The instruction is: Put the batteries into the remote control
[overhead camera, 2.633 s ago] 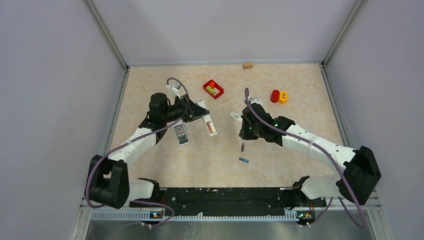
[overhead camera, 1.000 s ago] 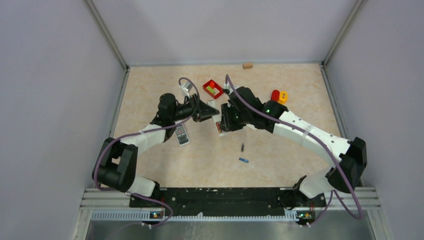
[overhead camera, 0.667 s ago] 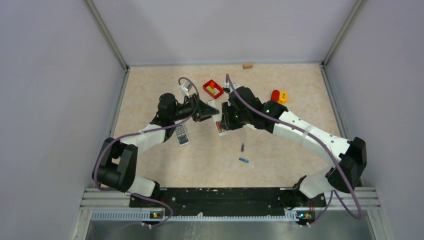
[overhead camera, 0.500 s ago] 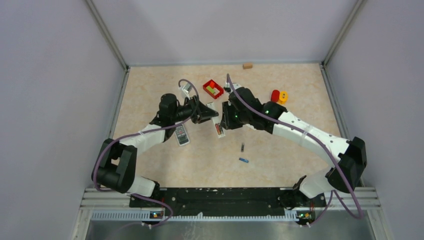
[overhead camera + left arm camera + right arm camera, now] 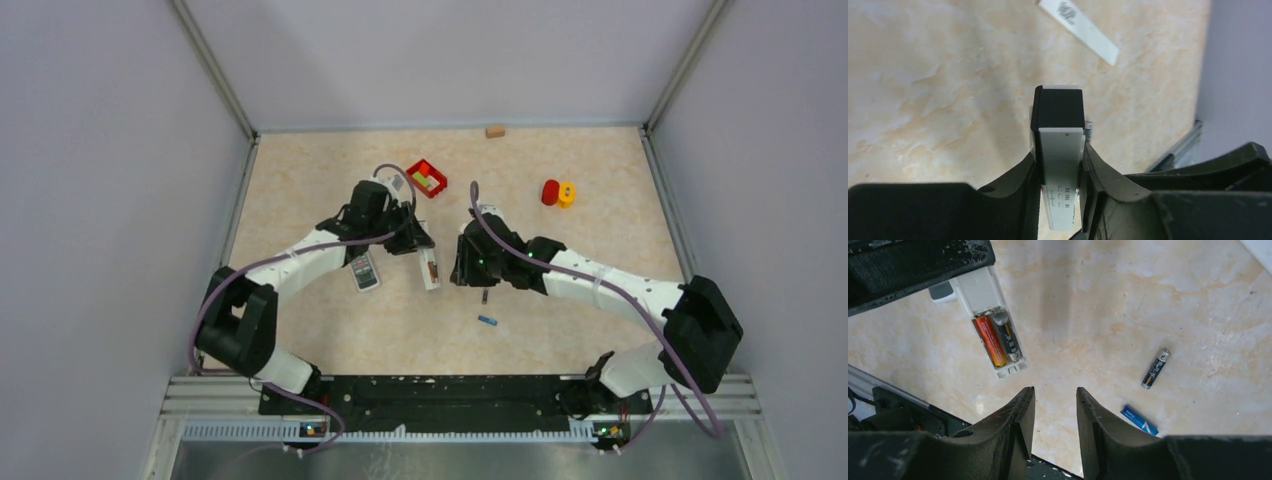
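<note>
My left gripper (image 5: 418,243) is shut on a white remote (image 5: 430,269), gripping its sides in the left wrist view (image 5: 1058,150). The remote's battery bay is open in the right wrist view (image 5: 993,327). In it lie a red-and-yellow battery (image 5: 990,340) and a dark battery (image 5: 1007,336). My right gripper (image 5: 461,268) is open and empty (image 5: 1054,407), just right of the remote. A loose dark battery (image 5: 485,296) (image 5: 1155,369) and a blue battery (image 5: 487,321) (image 5: 1139,420) lie on the table near it.
A second, dark-faced remote (image 5: 362,270) lies left of the held one. A white flat strip (image 5: 1079,31) lies on the table. A red box (image 5: 427,178), red and yellow pieces (image 5: 557,193) and a wooden block (image 5: 494,131) sit at the back.
My left gripper has carried the white remote nearer and turned it. My right gripper has drawn back from the remote, nearer to the loose batteries, and is open.
</note>
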Controlling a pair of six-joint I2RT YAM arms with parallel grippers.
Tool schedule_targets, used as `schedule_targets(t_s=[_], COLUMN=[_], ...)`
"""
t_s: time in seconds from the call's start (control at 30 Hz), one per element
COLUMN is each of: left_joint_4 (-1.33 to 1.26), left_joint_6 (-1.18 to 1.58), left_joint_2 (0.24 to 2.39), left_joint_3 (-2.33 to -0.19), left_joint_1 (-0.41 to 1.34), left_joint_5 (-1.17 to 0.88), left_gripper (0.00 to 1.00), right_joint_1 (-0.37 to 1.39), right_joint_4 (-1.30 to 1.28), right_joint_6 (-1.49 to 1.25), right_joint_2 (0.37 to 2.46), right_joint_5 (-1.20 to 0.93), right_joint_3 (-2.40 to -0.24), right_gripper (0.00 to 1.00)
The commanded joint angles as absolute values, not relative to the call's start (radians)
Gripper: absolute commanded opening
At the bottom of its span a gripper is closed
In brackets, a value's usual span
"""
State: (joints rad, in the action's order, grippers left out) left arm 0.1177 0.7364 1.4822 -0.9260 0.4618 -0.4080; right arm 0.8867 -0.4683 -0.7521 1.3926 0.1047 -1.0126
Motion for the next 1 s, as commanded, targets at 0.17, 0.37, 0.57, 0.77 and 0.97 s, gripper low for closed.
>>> schedule_targets(t_s=[0.17, 0.37, 0.57, 0.77, 0.97], left_joint_4=[0.390, 0.452, 0.509, 0.549, 0.692], left_joint_6=[0.652, 0.649, 0.667, 0.696, 0.715], left_joint_2=[1.690, 1.723, 1.711, 1.708, 1.769], left_joint_3=[-1.095, -1.140, -1.160, -1.190, -1.287], left_joint_1=[0.558, 0.580, 0.587, 0.640, 0.732], left_joint_5=[-0.080, -0.009, 0.066, 0.183, 0.451], left_gripper=[0.00, 0.00, 0.00, 0.00, 0.00], right_joint_1=[0.864, 0.863, 0.864, 0.862, 0.863], right_joint_4=[-0.310, -0.309, -0.246, -0.078, -0.038], right_joint_6=[-0.888, -0.903, -0.944, -1.022, -1.094], right_joint_2=[1.423, 1.486, 1.508, 1.507, 1.531], right_joint_5=[0.107, 0.104, 0.075, 0.018, 0.008], right_joint_3=[-0.912, -0.932, -0.903, -0.826, -0.798], right_gripper=[0.37, 0.38, 0.42, 0.43, 0.41])
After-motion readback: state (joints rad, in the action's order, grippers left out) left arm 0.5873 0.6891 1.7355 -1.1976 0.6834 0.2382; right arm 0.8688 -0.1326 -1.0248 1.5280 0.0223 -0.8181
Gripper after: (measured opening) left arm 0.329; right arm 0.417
